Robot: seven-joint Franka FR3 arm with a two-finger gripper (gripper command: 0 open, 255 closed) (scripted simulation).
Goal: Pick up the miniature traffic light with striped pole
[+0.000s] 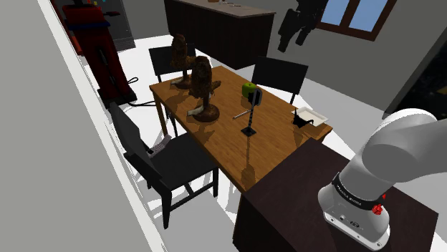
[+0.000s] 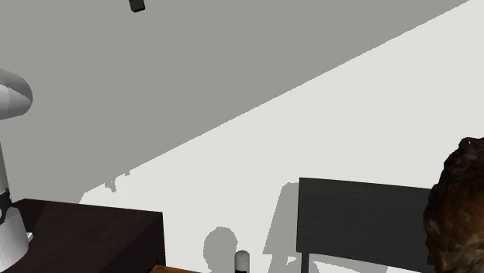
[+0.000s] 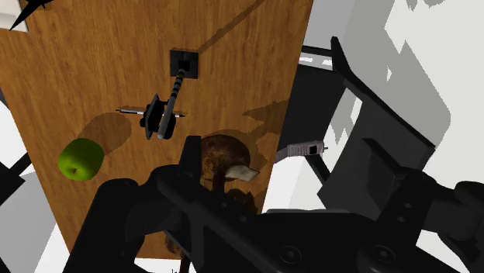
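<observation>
My pincer (image 1: 295, 32) hangs high above the table (image 1: 276, 147); apart or together, I cannot tell. The traffic light (image 1: 251, 109) stands near a green apple (image 1: 248, 89).

wooden table (image 1: 283, 130) | green apple (image 1: 248, 89) | brown statuette (image 1: 203, 82) | second statuette (image 1: 179, 56) | black chair (image 1: 170, 161) | white tray (image 1: 314, 114)

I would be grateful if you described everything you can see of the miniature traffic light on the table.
The miniature traffic light stands on a small square black base on the brown wooden table, roughly mid-table. A thin pole striped dark and light rises from the base to a dark head, behind which a thin rod lies on the table. Only the table touches it. The green apple sits nearby but apart from it. Its long shadow falls across the tabletop.
</observation>
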